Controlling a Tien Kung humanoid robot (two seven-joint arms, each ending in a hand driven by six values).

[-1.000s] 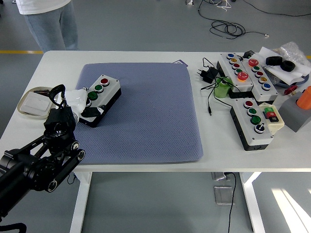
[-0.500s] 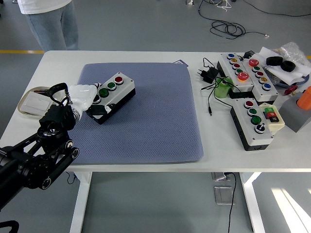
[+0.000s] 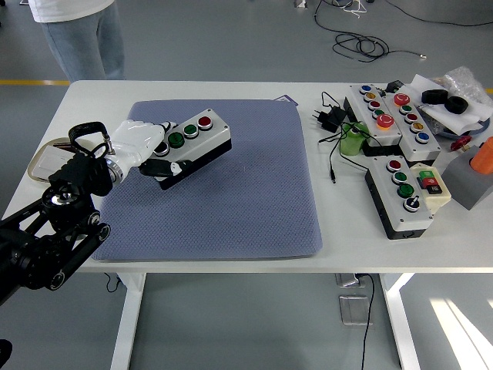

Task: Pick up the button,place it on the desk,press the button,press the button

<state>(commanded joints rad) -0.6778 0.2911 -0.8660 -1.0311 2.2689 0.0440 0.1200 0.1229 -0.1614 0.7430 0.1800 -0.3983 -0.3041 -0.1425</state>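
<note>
Left hand carrying the button box rightward over the mat

The left arm (image 3: pixel 46 239) is reaching in from the lower left, and the left hand (image 3: pixel 142 146) is gripping the near-left end of the button box (image 3: pixel 192 140), white fingers curled over its top and a dark thumb under its side. Since a second ago the box is sitting farther right and farther from the robot, tilted, its four buttons running dark, green, green, red; whether it is touching the blue mat (image 3: pixel 223 177) cannot be told. The tray (image 3: pixel 48 158) is lying at the table's left edge. Other button boxes (image 3: pixel 400 193) and cables are lying at the right. A person (image 3: pixel 77 35) is standing at the far left. No writing is legible.
</note>
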